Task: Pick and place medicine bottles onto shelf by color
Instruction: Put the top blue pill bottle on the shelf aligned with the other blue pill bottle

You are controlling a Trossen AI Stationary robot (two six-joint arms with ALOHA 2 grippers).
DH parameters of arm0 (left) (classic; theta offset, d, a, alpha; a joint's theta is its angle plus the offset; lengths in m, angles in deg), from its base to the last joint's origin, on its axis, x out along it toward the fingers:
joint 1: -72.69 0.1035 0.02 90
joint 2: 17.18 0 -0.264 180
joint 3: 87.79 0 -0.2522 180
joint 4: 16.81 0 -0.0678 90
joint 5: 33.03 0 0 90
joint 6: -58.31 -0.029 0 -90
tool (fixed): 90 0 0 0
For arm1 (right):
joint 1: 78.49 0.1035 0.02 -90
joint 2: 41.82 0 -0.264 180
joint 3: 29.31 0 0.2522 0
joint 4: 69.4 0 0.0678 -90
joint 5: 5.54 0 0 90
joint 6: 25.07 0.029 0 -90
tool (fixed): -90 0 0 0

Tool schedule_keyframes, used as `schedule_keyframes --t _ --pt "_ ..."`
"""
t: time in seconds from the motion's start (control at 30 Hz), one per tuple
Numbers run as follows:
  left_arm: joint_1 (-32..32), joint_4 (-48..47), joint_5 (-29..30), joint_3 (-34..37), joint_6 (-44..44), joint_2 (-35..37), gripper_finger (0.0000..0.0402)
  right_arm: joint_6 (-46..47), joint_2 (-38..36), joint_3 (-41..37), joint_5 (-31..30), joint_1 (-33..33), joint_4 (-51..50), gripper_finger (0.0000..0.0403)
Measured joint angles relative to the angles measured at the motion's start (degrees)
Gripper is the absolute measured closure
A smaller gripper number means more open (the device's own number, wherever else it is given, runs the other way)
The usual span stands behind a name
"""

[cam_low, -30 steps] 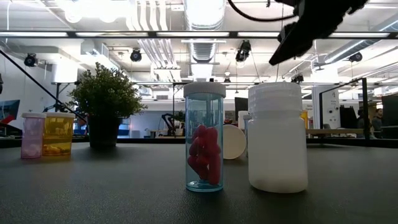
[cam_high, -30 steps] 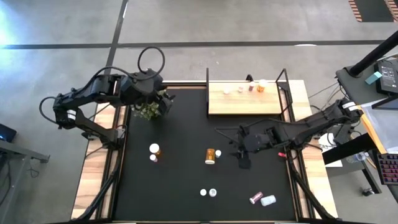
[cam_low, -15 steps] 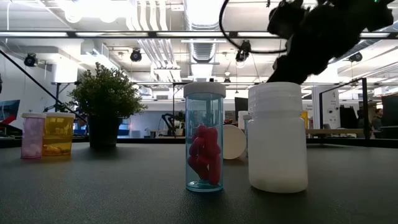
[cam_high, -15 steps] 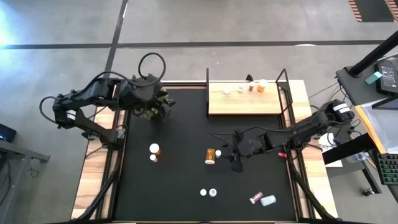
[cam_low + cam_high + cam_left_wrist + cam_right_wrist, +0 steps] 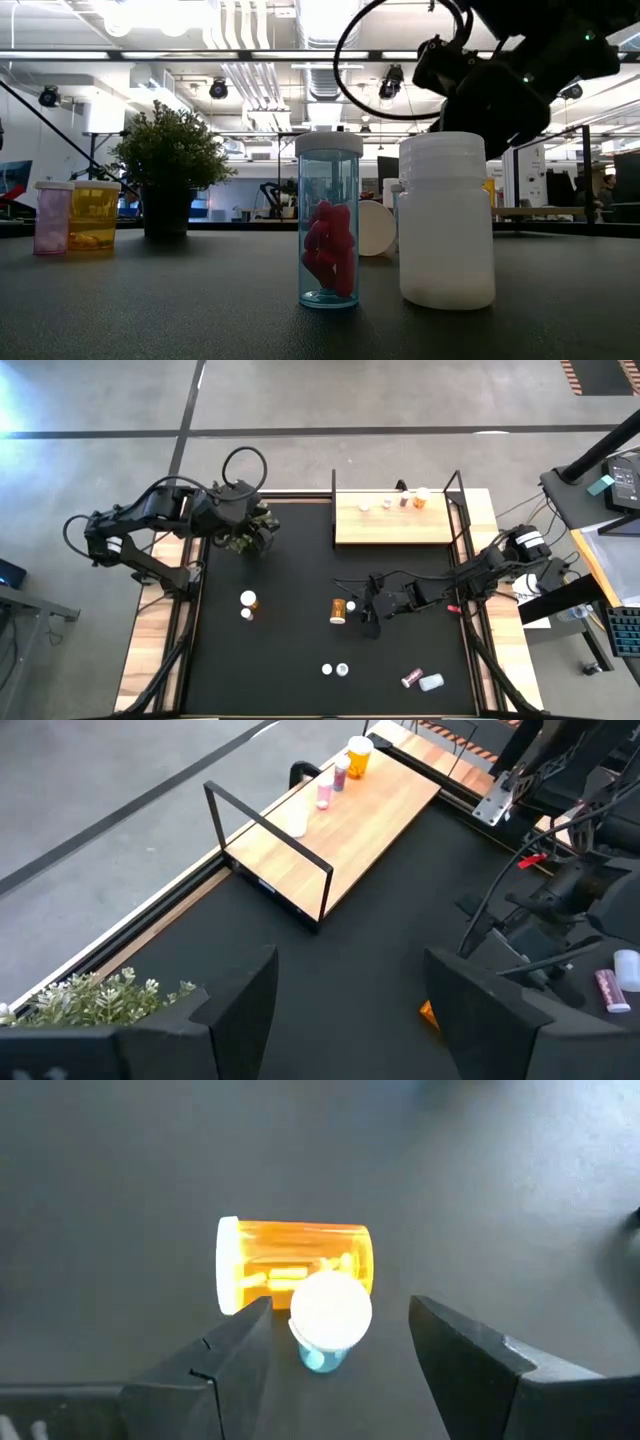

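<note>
Right gripper (image 5: pixel 340 1355), jaws spread and empty, hovers over a white-capped upright bottle (image 5: pixel 329 1320); just beyond, probably touching, an orange bottle (image 5: pixel 295 1268) lies crosswise.

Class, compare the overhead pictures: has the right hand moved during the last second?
Yes. The right hand has travelled toward the picture's left, closing on the lying orange bottle, which stayed put.

shelf (image 5: pixel 392 520): near half of board bare, four small bottles (image 5: pixel 391 503) lined along its far edge; black posts (image 5: pixel 334 510) at its ends narrow entry; mat just before shelf bare; farther out, a lying orange bottle (image 5: pixel 339 608) touching an upright white-capped bottle (image 5: pixel 350 606), right gripper (image 5: pixel 368 616) spread above them; plant (image 5: pixel 243 537) beyond shelf's left end.
</note>
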Motion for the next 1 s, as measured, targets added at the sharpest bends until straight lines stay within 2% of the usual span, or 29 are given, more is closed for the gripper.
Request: schedule_keyframes --t 0.57,0.73,1.0 --pt "0.0 0.0 0.0 0.0 0.0 0.0 0.0169 3.6 2.7 0.0 0.5 -1.9 1.7 0.0188" --pt "0.0 0.0 0.0 0.0 0.0 0.0 0.0168 3.6 2.7 0.0 1.6 -1.9 1.6 0.0219" --pt "0.0 0.0 0.0 0.1 0.0 0.0 0.0169 3.6 2.7 0.0 3.3 -1.9 1.7 0.0293"
